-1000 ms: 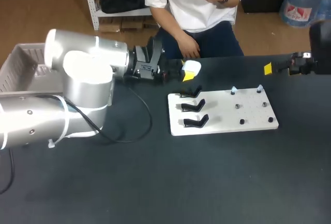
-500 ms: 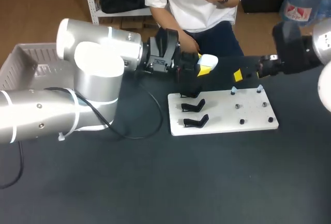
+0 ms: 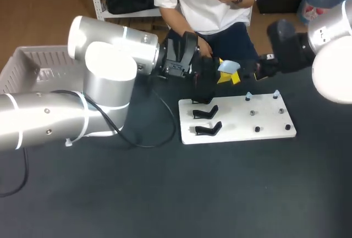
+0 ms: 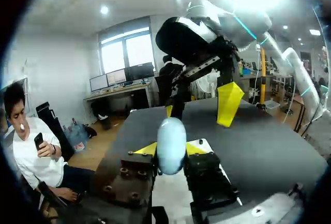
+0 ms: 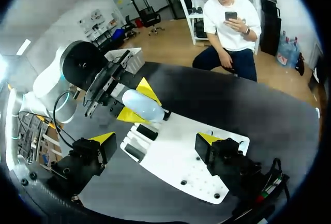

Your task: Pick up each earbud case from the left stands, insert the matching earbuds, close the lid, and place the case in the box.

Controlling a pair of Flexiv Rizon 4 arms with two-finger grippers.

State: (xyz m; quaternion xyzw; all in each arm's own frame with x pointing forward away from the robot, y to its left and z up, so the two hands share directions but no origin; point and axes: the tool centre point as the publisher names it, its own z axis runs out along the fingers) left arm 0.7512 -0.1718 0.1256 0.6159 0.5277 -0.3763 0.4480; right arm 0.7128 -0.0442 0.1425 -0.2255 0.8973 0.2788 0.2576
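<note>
A pale blue earbud case (image 3: 228, 66) hangs above the table's far side, lid closed, with my left gripper (image 3: 226, 73) shut on it. In the left wrist view the case (image 4: 171, 145) sits upright between the yellow fingertips (image 4: 147, 149). My right gripper (image 3: 248, 73) is just right of the case and stands open and empty. From its own view, the right gripper (image 5: 155, 138) faces the case (image 5: 142, 105) a short way ahead. Below lies a white board (image 3: 236, 118) with three bare black stands (image 3: 204, 111) at its left. Two small earbuds (image 3: 248, 95) sit on pegs at its far right.
A grey plastic basket (image 3: 27, 65) stands at the table's far left, partly behind my left arm. A black cable (image 3: 159, 122) from the left arm loops over the table left of the board. Dark pegs (image 3: 257, 129) dot the board's right half.
My left gripper has carried the case a little way to the right and up. My right arm has swung in from the right, close to the case.
</note>
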